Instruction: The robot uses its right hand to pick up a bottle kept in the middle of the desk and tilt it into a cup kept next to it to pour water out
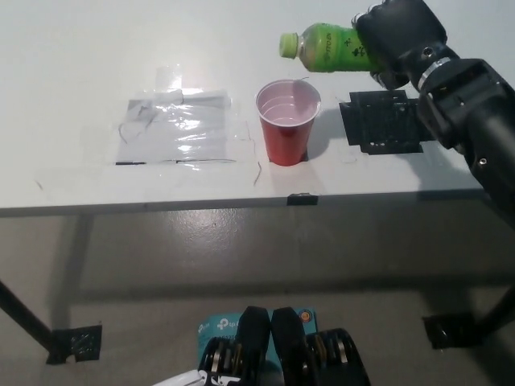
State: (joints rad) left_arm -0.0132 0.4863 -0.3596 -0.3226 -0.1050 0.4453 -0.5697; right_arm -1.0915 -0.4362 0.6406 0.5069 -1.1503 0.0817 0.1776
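Bottle (326, 47), green plastic, likely light and slick, lies sideways above and behind the red cup (286, 122), right hand (398, 36) fingers wrapped round its base half, the sensible hold.

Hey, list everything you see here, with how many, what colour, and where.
bottle: one, green with a yellow-green cap, held on its side above the desk, beyond the cup
cup: one, red, upright near the desk's front edge
clear plastic sheet: one, transparent, flat on the desk left of the cup
black mat: one, black, on the desk right of the cup
desk: one, white
right hand: one, black, shut on the bottle at upper right
left hand: not in view
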